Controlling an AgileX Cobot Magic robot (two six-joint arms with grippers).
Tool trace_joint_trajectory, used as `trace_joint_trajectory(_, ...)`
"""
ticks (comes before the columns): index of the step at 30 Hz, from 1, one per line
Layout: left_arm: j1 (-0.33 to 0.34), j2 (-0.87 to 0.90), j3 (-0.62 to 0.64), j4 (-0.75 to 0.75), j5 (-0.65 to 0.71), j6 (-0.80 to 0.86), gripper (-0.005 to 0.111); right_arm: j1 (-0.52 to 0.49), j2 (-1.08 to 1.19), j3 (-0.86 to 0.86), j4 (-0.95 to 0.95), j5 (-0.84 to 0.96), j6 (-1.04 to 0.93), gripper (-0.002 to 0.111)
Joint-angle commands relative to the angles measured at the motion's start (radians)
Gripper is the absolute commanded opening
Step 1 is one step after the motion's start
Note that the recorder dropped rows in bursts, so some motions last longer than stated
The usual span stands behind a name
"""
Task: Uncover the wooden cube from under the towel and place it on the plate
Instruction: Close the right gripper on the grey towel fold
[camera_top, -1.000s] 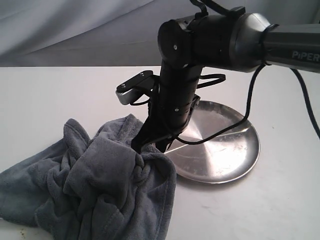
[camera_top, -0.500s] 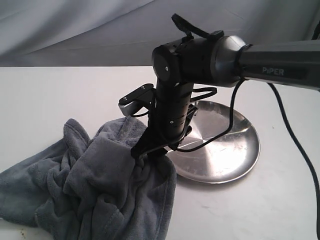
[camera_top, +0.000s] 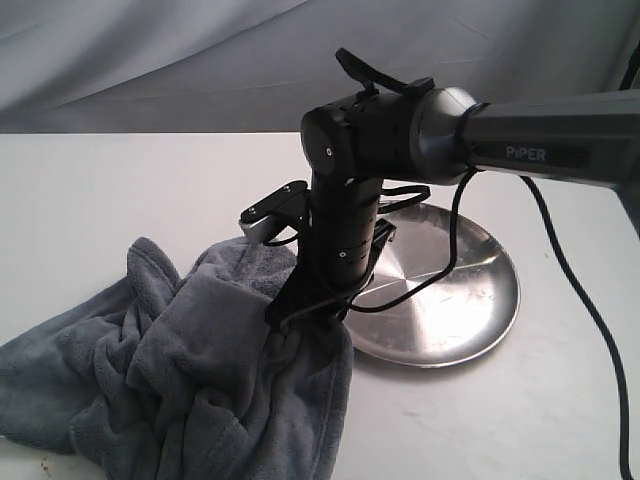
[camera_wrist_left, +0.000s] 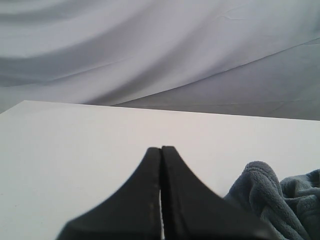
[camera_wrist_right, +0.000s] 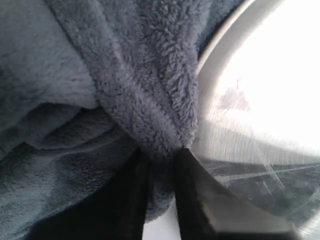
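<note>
The right pincer (camera_wrist_right: 162, 152) is closing on the towel (camera_wrist_right: 125, 75) just beside the plate (camera_top: 470, 300).

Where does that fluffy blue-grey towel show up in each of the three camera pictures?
Exterior view: the towel lies bunched at lower left, beside the steel plate.
Left wrist view: only a fold in the picture's lower right corner.
Right wrist view: it fills the picture's left and top, between the right gripper's closing fingers.
Shared landmark: the plate's rim, in exterior and right wrist views only.

white table (camera_top: 100, 190) before a draped grey backdrop (camera_top: 150, 60)
</note>
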Motion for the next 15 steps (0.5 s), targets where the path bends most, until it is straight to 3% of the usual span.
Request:
trace_joint_trajectory(1,0.001,-0.003,0.004,0.001,-0.003,-0.003,0.000,-0.005,-0.002,0.000,-0.010,0.000,0.000,0.005)
trace_joint_trajectory(3,0.001,-0.003,0.004,0.001,-0.003,-0.003,0.000,-0.005,-0.002,0.000,-0.010,0.004,0.000,0.000)
trace_joint_trajectory(15,0.001,-0.003,0.004,0.001,-0.003,-0.003,0.000,-0.005,-0.050,-0.006,-0.010,0.010,-0.007,0.000)
